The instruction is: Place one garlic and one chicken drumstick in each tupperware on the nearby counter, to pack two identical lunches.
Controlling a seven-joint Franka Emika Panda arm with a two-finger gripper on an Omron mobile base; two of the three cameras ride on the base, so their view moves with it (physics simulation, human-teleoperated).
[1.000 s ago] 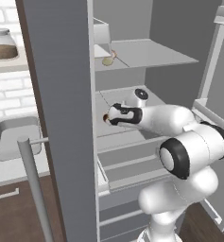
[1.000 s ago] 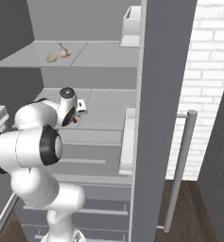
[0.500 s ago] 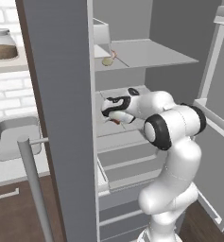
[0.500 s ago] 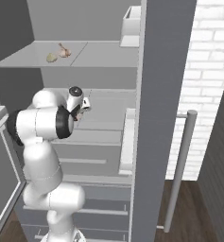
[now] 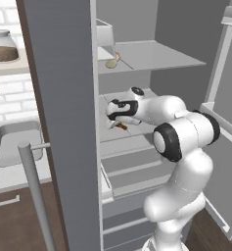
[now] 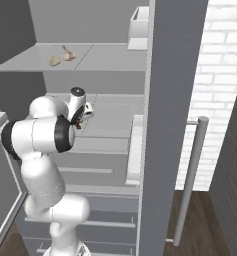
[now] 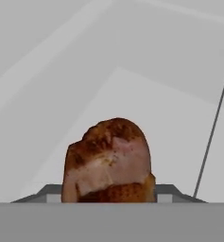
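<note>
Where base views show garlic point(image 5: 111, 63) on an upper shelf, hand view shows chicken drumstick point(image 7: 108, 160) close up, gripper point(image 5: 113, 117) grip unclear.

White arm reaches into open grey fridge; dark gripper point(image 5: 114, 117) low over middle shelf point(image 5: 137, 132), near its left edge, at a small reddish-brown chicken drumstick point(image 5: 120, 126). Grip unclear. Upper shelf point(image 5: 156, 58): beige garlic bulb point(image 5: 110, 63) near left edge. Glass jar point(image 5: 3, 46) with brown contents, far left.
</note>
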